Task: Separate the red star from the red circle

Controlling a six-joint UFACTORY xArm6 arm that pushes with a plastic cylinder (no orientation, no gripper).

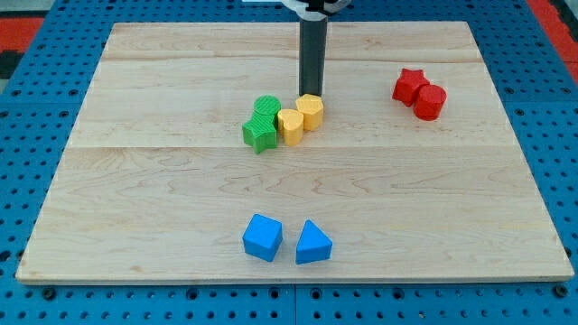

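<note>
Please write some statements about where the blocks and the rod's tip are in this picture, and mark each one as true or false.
1. The red star touches the red circle. True.
2. My tip is beside the red star. False: it is near the middle of the board, just above the yellow hexagon, far from both red blocks.
3. The blue cube and the blue triangle lie near the view's bottom. True.
4. The green star is alone at the view's right. False: it sits in the central cluster, next to the green circle and the yellow heart.
5. The two red blocks are at the view's upper right. True.
</note>
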